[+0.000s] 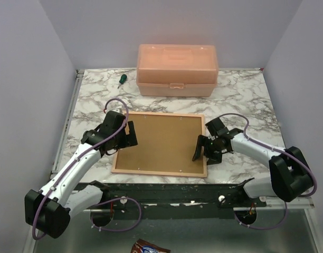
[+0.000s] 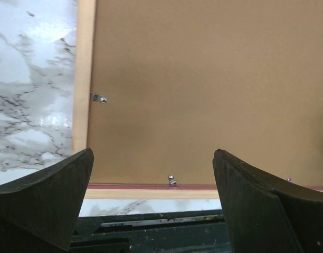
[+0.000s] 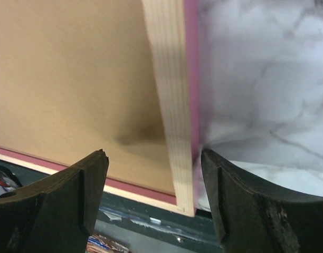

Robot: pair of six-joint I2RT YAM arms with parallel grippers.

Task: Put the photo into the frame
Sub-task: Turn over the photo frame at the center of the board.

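The frame lies face down on the marble table, pale wood rail up, with a pink edge showing. A brown backing board fills it. The photo is hidden. My left gripper hovers open over the frame's left part. In the left wrist view nothing sits between its fingers, and the board and the left rail lie below. My right gripper is open and straddles the frame's right rail near its front corner. In the right wrist view one finger rests against the pink side.
An orange plastic box stands at the back of the table, with a green screwdriver to its left. Small metal clips sit along the frame's inner edge. The table's dark front edge runs just below the frame.
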